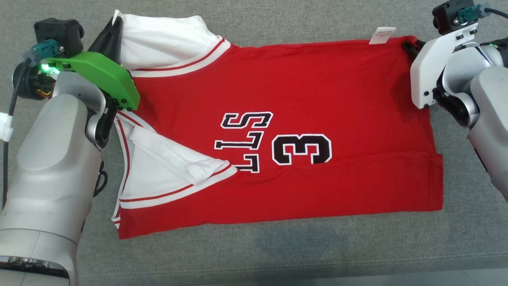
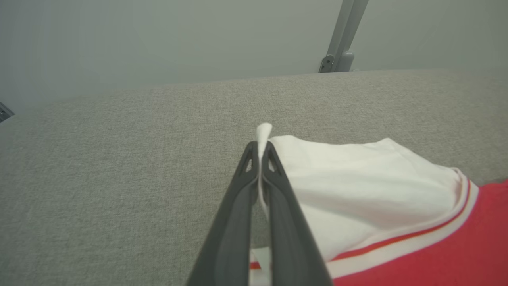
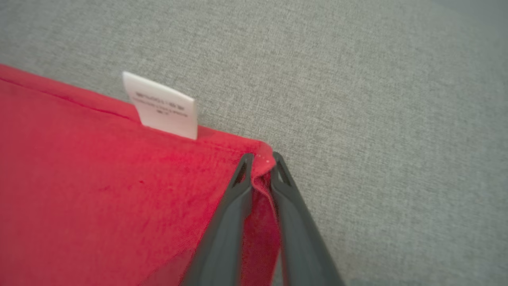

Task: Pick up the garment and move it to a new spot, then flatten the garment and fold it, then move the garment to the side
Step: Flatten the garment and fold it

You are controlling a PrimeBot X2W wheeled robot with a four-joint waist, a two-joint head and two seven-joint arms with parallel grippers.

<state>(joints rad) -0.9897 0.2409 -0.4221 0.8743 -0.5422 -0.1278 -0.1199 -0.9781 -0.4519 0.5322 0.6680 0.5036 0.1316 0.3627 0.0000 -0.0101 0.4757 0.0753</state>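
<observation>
A red basketball jersey (image 1: 317,91) lies spread flat and sideways on a grey fabric surface (image 1: 278,254), stretched between the robot's two grippers. At the far left, the left gripper (image 2: 260,147) has its two dark fingers pressed tightly together, with a thin edge of the jersey's upper white sleeve (image 1: 166,39) pinched between them; a small tuft of white cloth pokes out just past the fingertips. To the right of that gripper the sleeve fans out, edged with red and white trim where it meets the red body. Nearer the robot than the gripper, below its green-cased wrist, a second white sleeve (image 1: 158,171) lies folded in over the red cloth. Further right, in the middle of the jersey, black letters outlined in white and a large number 3 (image 1: 301,149) are printed sideways. Towards the right gripper, a small white label (image 1: 382,35) sticks out from the jersey's far edge, just left of the fingertips. At the far right, the right gripper (image 3: 262,159) has its fingers drawn close together on the jersey's far corner, with a fold of red cloth caught between them.
</observation>
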